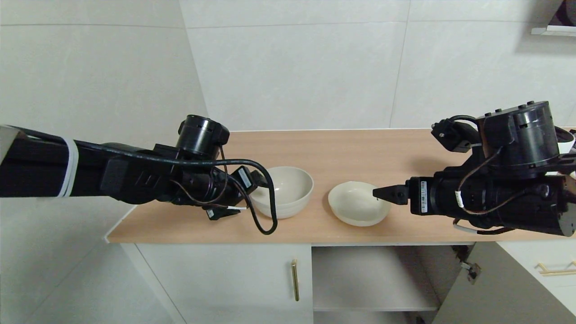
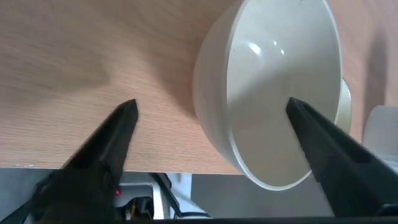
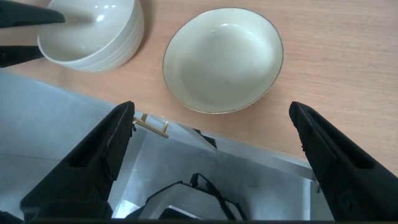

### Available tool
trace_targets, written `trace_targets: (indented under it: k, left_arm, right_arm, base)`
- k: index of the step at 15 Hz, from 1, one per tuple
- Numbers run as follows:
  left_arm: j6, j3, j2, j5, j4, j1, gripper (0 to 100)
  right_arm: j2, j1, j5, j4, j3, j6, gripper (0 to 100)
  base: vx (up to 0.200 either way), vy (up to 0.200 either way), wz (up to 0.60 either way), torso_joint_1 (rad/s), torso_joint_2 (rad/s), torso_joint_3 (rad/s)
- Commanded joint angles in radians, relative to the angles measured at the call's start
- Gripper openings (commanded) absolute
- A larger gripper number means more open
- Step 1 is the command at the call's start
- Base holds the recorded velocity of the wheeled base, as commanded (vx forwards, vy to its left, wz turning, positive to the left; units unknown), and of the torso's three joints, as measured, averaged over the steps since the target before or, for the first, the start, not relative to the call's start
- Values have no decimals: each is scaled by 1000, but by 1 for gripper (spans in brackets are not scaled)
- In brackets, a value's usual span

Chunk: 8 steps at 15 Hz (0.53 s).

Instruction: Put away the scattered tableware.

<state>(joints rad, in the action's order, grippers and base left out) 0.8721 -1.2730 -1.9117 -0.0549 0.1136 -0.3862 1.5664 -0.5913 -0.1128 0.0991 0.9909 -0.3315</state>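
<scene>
On the wooden counter (image 1: pixel 342 148) stand a deep cream bowl (image 1: pixel 284 191) and, to its right, a shallow cream bowl (image 1: pixel 358 203). My left gripper (image 2: pixel 211 112) is open and straddles the deep bowl's (image 2: pixel 273 93) near wall, with one finger over the inside and the other outside above the wood. Coming in from the right, my right gripper (image 1: pixel 382 193) hovers over the shallow bowl's right rim. It (image 3: pixel 210 118) is open wide, and the shallow bowl (image 3: pixel 222 59) lies just beyond its fingertips. The deep bowl (image 3: pixel 93 31) sits further along.
Below the counter, the cabinet stands open on the right, showing a bare shelf (image 1: pixel 369 279) and its swung-out door (image 1: pixel 495 288). A closed door with a gold handle (image 1: pixel 294 280) is to the left. Tiled wall runs along the back and left.
</scene>
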Motion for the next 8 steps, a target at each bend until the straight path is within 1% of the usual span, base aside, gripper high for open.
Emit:
trace_targets:
  k: [1, 8]
  left_arm:
    - [-1, 1, -1, 0, 1, 1, 0]
    - [-1, 1, 10, -2, 3, 3, 0]
  right_arm:
    - [-3, -1, -1, 1, 0, 0, 100]
    - [-3, -1, -1, 1, 2, 0, 100]
  base:
    - [0, 0, 0, 0, 0, 0]
    - [0, 0, 0, 0, 0, 0]
